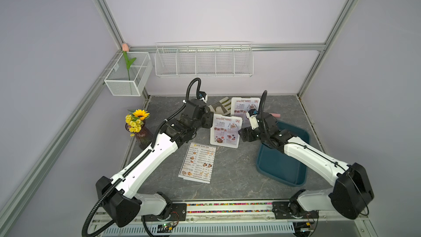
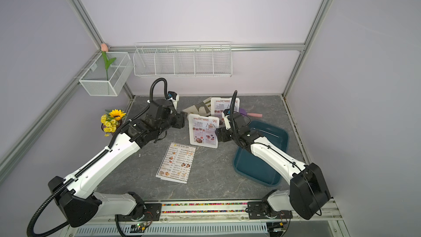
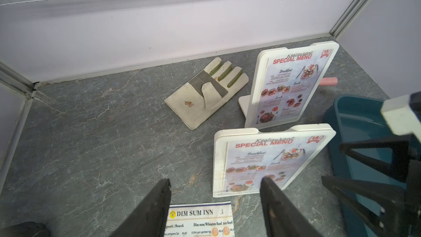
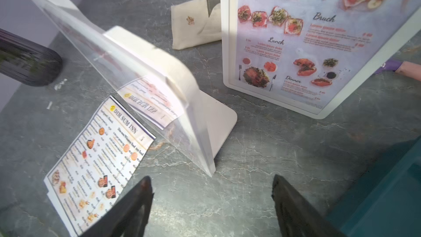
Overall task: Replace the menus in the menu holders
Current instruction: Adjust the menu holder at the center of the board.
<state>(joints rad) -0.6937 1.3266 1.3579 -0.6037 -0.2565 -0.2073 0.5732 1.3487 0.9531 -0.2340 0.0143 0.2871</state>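
Two white menu holders stand upright mid-table, each with a red SPECIAL MENU sheet inside: the near one (image 1: 224,131) (image 3: 271,158) and the far one (image 1: 245,108) (image 3: 293,83). A DIM SUM INN menu (image 1: 197,163) (image 4: 98,163) lies flat in front of the near holder, and another sheet's edge peeks out beneath it. My left gripper (image 1: 210,121) (image 3: 215,186) hangs open just left of the near holder, with nothing between its fingers. My right gripper (image 1: 242,134) (image 4: 210,184) is open and empty at that holder's right side, by its slanted foot (image 4: 218,119).
A striped work glove (image 1: 219,108) lies behind the holders. A dark teal tray (image 1: 278,169) sits under my right arm. A vase of yellow flowers (image 1: 139,126) stands at the left edge. A pink-handled tool (image 1: 276,115) lies at the back right. Wire baskets (image 1: 204,61) hang on the wall.
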